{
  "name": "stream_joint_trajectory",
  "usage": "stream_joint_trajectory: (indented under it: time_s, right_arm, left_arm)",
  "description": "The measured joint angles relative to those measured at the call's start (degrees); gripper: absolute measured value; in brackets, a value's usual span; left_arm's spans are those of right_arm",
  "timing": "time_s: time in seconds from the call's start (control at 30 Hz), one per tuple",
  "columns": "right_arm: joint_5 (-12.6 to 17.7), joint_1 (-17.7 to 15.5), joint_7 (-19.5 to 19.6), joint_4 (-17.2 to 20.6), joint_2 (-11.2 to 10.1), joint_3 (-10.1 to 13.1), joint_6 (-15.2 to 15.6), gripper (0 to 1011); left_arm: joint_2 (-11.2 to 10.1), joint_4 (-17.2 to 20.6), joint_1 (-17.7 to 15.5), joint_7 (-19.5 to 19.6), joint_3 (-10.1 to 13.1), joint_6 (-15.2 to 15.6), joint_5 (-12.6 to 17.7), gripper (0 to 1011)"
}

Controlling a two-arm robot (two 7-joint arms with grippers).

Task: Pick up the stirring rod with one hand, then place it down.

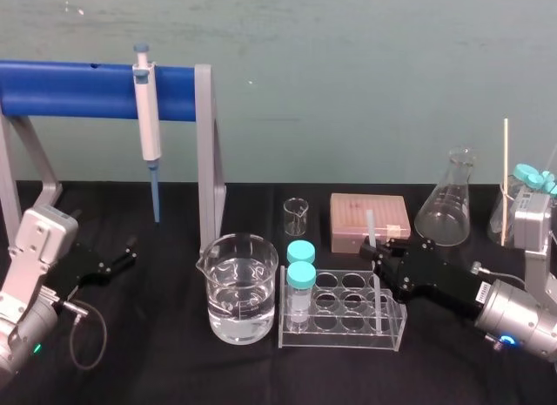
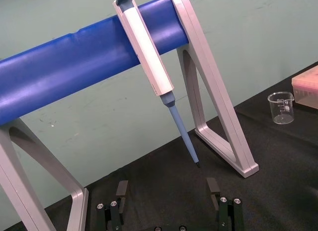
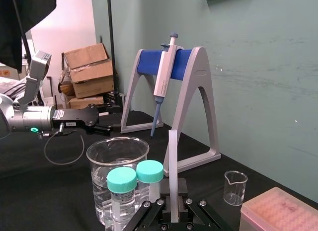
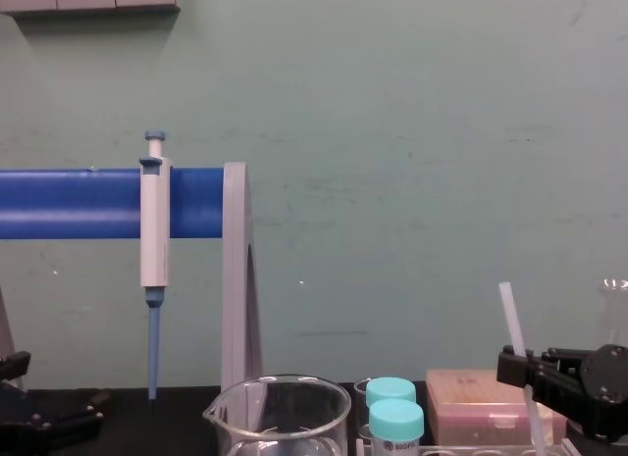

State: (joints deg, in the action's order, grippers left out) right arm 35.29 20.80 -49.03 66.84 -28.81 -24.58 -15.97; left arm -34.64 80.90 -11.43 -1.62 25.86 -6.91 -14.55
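The right hand (image 1: 376, 248) gripped the stirring rod (image 1: 370, 224), holding it near upright by the tube rack's (image 1: 344, 334) right end (whether its lower tip touched anything was unclear). The pick-up looked done and the setting down not yet. The left hand (image 2: 167, 187) sat parked, fingers spread, over the worktop (image 1: 157, 370).

text: none legible | teal-capped vial (image 4: 396, 427) label: cut off, unreadable | small beaker (image 2: 281, 108) markings: too small

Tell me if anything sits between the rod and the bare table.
Yes: the right gripper holds the rod upright over the clear tube rack, which lies beneath its lower end. The left gripper rests open, far left.
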Motion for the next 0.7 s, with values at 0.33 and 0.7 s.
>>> stream_joint_trajectory:
  time_s: [0.33, 0.7]
  right_arm:
    - [0.1, 0.0, -0.1, 0.1, 0.0, 0.0, 0.0, 378]
    - [0.2, 0.0, -0.2, 0.1, -0.1, 0.0, 0.1, 723]
  left_arm:
    - [0.0, 0.0, 0.0, 0.0, 0.0, 0.0, 0.0, 1000]
    - [0.0, 0.0, 0.0, 0.0, 0.0, 0.0, 0.0, 1000]
